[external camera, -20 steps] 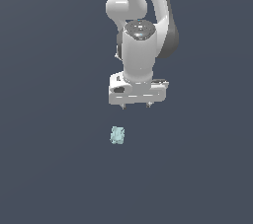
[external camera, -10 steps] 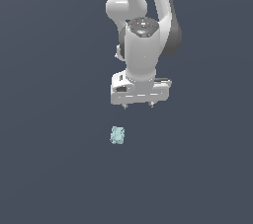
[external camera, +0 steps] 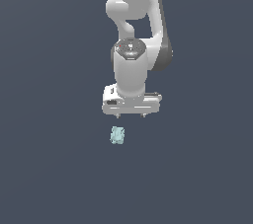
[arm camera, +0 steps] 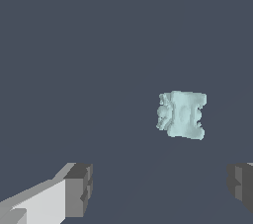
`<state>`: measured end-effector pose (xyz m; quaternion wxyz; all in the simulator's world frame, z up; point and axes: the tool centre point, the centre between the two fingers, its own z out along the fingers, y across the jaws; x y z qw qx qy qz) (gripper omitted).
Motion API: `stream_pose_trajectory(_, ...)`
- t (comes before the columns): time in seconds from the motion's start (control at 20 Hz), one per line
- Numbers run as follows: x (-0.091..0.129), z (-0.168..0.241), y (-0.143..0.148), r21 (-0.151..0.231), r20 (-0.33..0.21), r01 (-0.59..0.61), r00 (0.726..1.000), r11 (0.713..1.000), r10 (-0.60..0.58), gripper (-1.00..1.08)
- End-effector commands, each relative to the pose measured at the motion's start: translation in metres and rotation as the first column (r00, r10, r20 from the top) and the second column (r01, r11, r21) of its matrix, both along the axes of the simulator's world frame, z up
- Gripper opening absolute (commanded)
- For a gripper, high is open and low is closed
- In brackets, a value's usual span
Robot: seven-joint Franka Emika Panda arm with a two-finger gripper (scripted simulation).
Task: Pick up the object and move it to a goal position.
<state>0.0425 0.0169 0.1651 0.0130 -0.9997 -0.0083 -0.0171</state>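
Object (external camera: 117,135) count is one: a small pale turquoise lump with a rough, blocky outline, lying alone on the dark grey floor (external camera: 49,168). One white arm (external camera: 141,35) comes down from the top of the exterior view and ends in one gripper (external camera: 131,115), whose two short fingertips point down at the floor.

Taking the object as the landmark, the gripper sits above it in the exterior view and a little toward that view's right, clearly apart from it with bare floor showing between. Nothing touches the object.

The gripper is spread wide and holds nothing. The exterior view shows only two small dark stubs under the white crossbar, set apart from each other. The wrist view makes the gap plain: two grey fingers (arm camera: 79,188) stand at opposite sides of the picture with open floor between them, and the object (arm camera: 182,114) lies beyond them, nearer the finger that is cut off at the picture's edge than the one on the white link.

The wrist view also shows the object's surface, ridged and bumpy on one side and smoother on the other, which the exterior view leaves as a blur. Only the exterior view shows the arm's joints and the gripper's height over the object.
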Motion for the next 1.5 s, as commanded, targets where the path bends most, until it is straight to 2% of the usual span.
stream_pose_trajectory(0.0,0.008,-0.016,-0.013,-0.004,-0.008,0.024,1.0,1.0,-0.024,1.0)
stream_pose_trajectory(0.3,0.021,-0.05,-0.04,-0.017,-0.024,0.071,0.997,0.997,-0.071,1.0)
stream_pose_trajectory(0.6,0.027,-0.07,-0.055,-0.025,-0.032,0.095,0.995,0.995,-0.096,1.0)
stream_pose_trajectory(1.05,0.027,-0.079,-0.057,-0.026,-0.034,0.099,0.994,0.995,-0.1,1.0)
stream_pose_trajectory(1.45,0.026,-0.118,-0.058,-0.026,-0.034,0.1,0.994,0.995,-0.101,1.0)
